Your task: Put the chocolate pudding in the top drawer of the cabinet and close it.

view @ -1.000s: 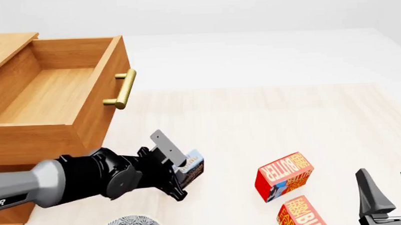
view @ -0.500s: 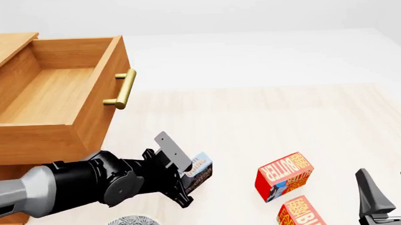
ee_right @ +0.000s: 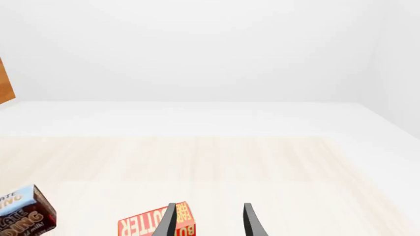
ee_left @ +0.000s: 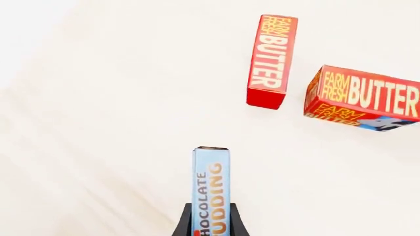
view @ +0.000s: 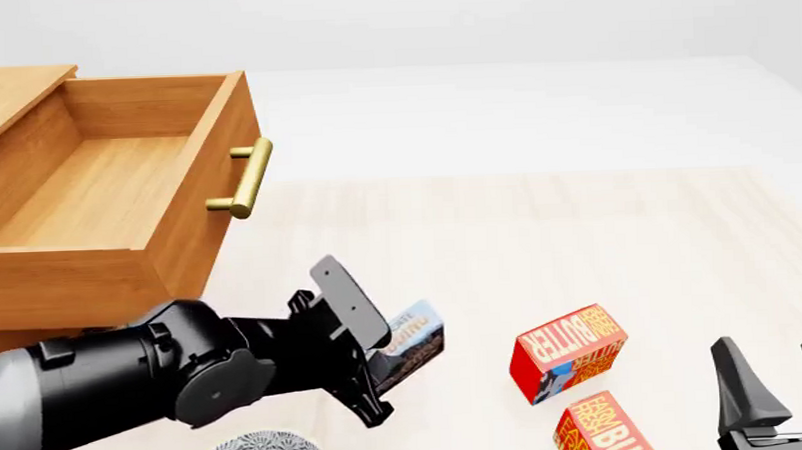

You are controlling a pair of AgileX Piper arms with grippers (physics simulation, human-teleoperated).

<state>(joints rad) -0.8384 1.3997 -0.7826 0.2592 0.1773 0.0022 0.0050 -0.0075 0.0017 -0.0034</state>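
Blue-and-brown chocolate pudding box [view: 415, 342] is pinched in the left gripper [view: 379, 356], near and right of the open light-wood top drawer [view: 106, 185]. Best lift it clear of the brass-handled front before releasing inside. The idle right gripper [view: 777, 374] is parted. One pudding, two red-orange butter boxes [view: 567, 350].

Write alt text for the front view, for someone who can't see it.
The left end effector holds the chocolate pudding above a pale table, beside the cabinet's open top drawer. Two butter boxes lie to the right.
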